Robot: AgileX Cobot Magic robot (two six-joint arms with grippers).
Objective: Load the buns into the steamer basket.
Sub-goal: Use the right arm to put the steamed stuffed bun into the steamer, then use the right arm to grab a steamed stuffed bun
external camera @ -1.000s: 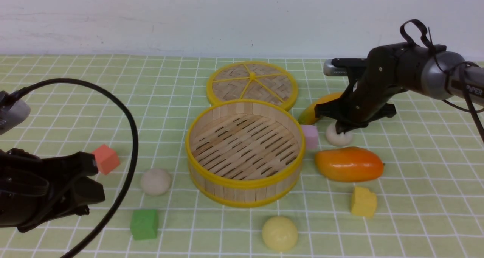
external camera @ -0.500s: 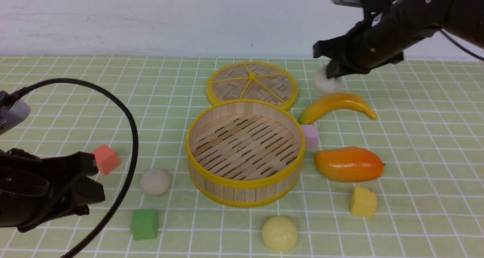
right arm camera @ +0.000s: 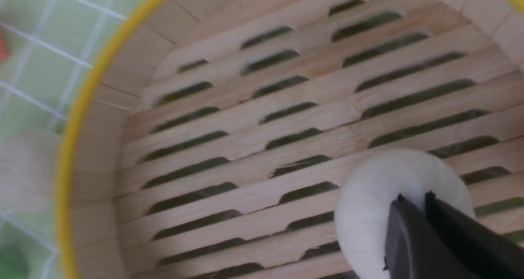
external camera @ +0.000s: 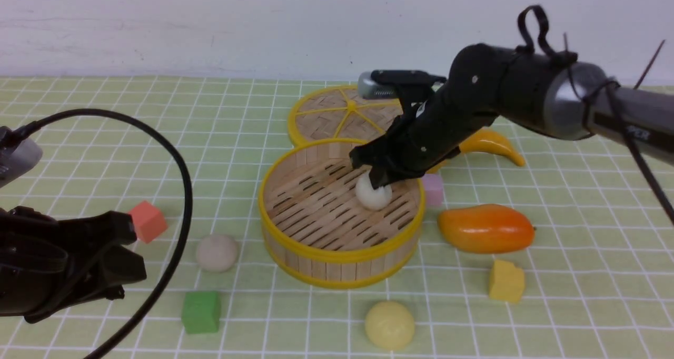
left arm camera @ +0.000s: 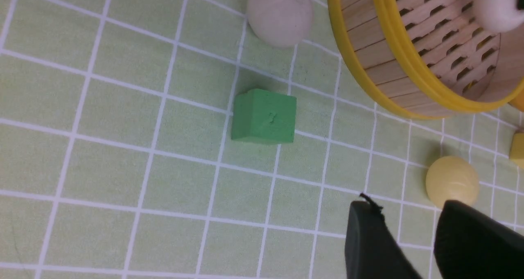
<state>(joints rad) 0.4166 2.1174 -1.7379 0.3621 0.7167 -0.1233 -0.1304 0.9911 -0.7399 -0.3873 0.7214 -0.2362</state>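
Note:
My right gripper (external camera: 380,176) is shut on an off-white bun (external camera: 373,196) and holds it inside the steamer basket (external camera: 337,253), low over its slatted floor. The right wrist view shows the bun (right arm camera: 368,197) pinched between the jaws of the right gripper (right arm camera: 413,199) above the basket floor (right arm camera: 245,148). A beige bun (external camera: 217,252) lies left of the basket; a pale yellow bun (external camera: 389,325) lies in front of it. My left gripper (left arm camera: 405,207) is open and empty above the cloth, left of the green cube. The beige bun (left arm camera: 280,14) and the basket (left arm camera: 393,66) show in the left wrist view.
The woven lid (external camera: 351,116) lies behind the basket. A banana (external camera: 487,143), a mango (external camera: 485,227), a pink cube (external camera: 433,189) and a yellow cube (external camera: 506,280) are to the right. A green cube (external camera: 200,311) and a red cube (external camera: 148,221) are to the left.
My right gripper has carried the off-white bun from the cloth right of the basket, up past the banana, then left and down into the basket. The left arm has not moved.

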